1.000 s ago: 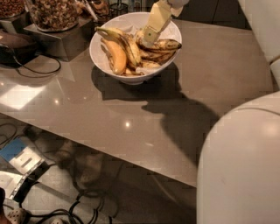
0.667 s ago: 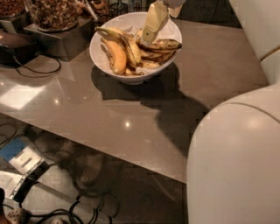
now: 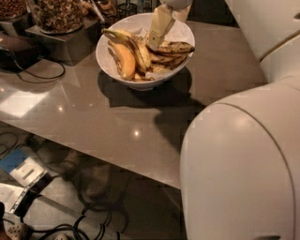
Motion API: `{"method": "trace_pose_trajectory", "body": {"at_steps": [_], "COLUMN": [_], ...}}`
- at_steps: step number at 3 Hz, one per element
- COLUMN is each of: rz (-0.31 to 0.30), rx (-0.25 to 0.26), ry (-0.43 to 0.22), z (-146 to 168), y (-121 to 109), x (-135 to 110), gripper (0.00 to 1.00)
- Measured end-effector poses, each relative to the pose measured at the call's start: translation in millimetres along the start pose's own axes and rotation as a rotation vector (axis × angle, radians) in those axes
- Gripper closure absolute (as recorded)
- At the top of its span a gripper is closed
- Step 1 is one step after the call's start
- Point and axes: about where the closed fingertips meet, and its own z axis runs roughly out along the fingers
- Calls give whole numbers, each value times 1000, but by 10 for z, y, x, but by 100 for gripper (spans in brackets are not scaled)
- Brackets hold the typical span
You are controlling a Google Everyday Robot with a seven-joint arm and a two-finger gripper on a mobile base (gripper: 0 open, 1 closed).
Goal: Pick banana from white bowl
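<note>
The white bowl (image 3: 108, 60) stands at the back of the grey table (image 3: 93, 117). The blotched brown-black banana (image 3: 177, 47) lies across the bowl's right side. A plump orange-yellow banana (image 3: 123, 62) and a bunch of less-browned bananas (image 3: 139, 49) lie to its left. My gripper (image 3: 153, 43) reaches down into the bowl from above. Its cream tip sits at the left end of the blotched banana, between that banana and the bunch. I cannot tell whether it touches the banana.
Glass jars of nuts (image 3: 56, 14) stand on a dark stand (image 3: 61, 42) left of the bowl, with a black cable (image 3: 33, 75) on the table. My white arm housing (image 3: 243, 164) fills the right foreground. Cables and boxes (image 3: 23, 173) lie on the floor below the table's front edge.
The white arm housing in the foreground has shifted left and covers more of the table. The gripper stays low over the bowl, moved slightly left. The bananas have not moved.
</note>
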Motion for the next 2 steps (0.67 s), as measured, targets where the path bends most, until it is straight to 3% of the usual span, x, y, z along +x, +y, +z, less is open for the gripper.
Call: {"method": "trace_pose_trajectory", "body": {"at_steps": [2], "rz": [-5], "rx": [16], "ry": [39], "z": [139], "y": [-7], "x": [-116], "gripper": [32]}}
